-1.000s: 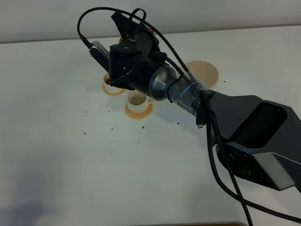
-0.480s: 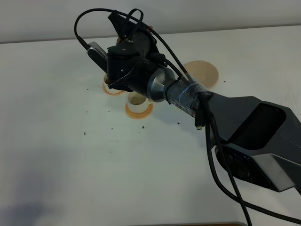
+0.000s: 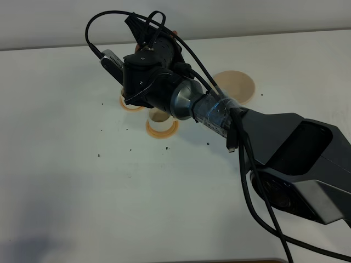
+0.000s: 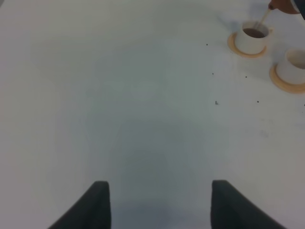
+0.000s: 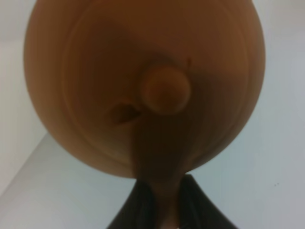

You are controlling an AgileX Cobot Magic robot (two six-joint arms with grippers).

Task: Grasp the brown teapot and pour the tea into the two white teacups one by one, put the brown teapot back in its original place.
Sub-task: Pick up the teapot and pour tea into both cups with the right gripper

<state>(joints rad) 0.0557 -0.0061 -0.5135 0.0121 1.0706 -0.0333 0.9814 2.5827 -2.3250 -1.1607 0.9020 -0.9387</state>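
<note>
Here the right pincer point(image 5: 161, 204) is clamped on the teapot point(image 5: 143, 71) handle, tea point(image 4: 263, 20) streaming into one cup point(image 4: 250, 42); the left pincer point(image 4: 159, 205) hangs apart above the tabletop point(image 4: 119, 95).

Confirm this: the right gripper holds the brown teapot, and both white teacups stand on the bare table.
One error: the left wrist view shows both white teacups standing on orange coasters, not bare table. The right gripper does hold the brown teapot.
</note>
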